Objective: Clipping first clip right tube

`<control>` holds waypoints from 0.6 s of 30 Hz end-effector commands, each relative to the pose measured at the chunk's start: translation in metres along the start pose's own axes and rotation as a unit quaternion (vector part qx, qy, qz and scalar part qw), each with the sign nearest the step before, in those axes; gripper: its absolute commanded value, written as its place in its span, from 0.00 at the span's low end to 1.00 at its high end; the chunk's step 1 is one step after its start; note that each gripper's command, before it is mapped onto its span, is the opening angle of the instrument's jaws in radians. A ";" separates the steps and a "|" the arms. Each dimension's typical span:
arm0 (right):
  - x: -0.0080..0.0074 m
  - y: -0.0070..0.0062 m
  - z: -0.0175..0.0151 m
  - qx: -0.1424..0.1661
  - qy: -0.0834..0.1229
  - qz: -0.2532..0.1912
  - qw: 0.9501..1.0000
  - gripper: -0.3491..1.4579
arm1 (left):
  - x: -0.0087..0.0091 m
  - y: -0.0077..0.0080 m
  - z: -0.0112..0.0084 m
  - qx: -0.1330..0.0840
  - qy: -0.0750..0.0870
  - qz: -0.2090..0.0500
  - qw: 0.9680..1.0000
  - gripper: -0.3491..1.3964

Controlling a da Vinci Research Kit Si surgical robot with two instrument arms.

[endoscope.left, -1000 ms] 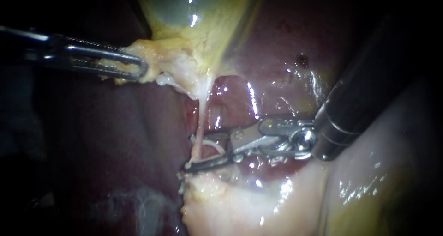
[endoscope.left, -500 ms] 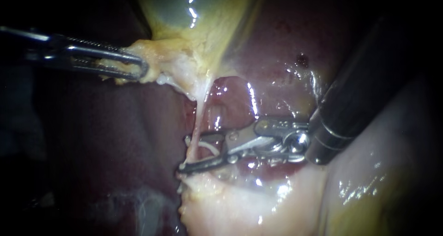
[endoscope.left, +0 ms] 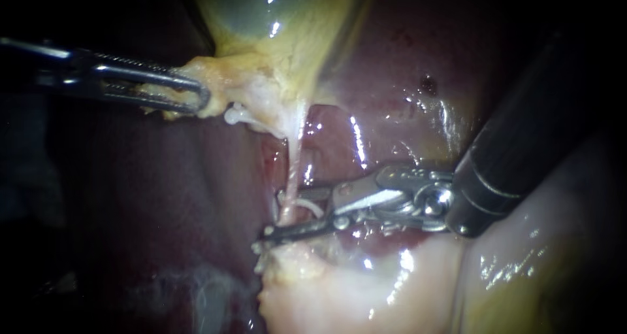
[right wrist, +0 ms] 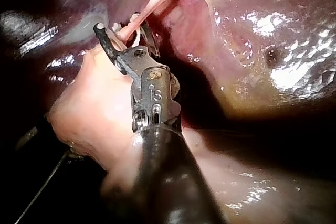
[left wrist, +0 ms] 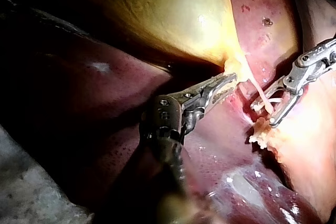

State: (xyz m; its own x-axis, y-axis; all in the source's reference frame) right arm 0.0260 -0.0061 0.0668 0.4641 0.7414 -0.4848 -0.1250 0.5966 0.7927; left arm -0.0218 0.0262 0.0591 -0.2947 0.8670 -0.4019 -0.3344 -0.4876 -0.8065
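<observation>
Tissue (endoscope.left: pixel 339 295), pale and wet, lay in the foreground. Just behind it the right instrument (endoscope.left: pixel 271 214) reached in from the upper right. Its jaws were parted, one on each side of the tube (endoscope.left: pixel 295 157), with a clear gap between them and no squeeze on. A curved white piece, likely the clip (endoscope.left: pixel 309 206), sat in that gap against the tube and looked unclosed, as far as I could tell.

The tube ran thin and taut from the neck of the gallbladder (endoscope.left: pixel 261 20) down into those jaws, which straddled it low on its length, near the pale mass. No closed clip showed anywhere on the tube.

Farther back the left instrument (endoscope.left: pixel 199 97) came in from the left, jaws clenched on the yellow neck of the gallbladder. My read was that this grip kept the tube stretched. The liver (endoscope.left: pixel 405 66) lay dark red behind it all.

Progress, as judged: approach and placement around the tube looked done. Left to do were closing the jaws to set the clip, opening them, and backing off. I'd put it past halfway, with the clip not yet fired.
</observation>
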 end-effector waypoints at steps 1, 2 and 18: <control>0.0001 -0.0001 0.0000 0.001 0.002 0.000 1.000 0.45 | 0.0000 0.0000 0.0000 0.000 0.000 0.000 1.000 0.00; 0.0003 -0.0002 -0.0001 0.002 0.005 0.001 1.000 0.45 | 0.0000 0.0000 0.0000 0.000 0.000 0.000 1.000 0.00; -0.0005 0.0011 0.0006 0.004 0.016 -0.001 1.000 0.45 | 0.0000 0.0000 0.0000 0.000 0.000 0.000 1.000 0.00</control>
State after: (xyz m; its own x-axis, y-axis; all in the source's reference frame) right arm 0.0260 -0.0059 0.0682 0.4347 0.7511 -0.4969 -0.1168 0.5941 0.7959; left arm -0.0218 0.0262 0.0591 -0.2947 0.8669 -0.4021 -0.3343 -0.4878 -0.8065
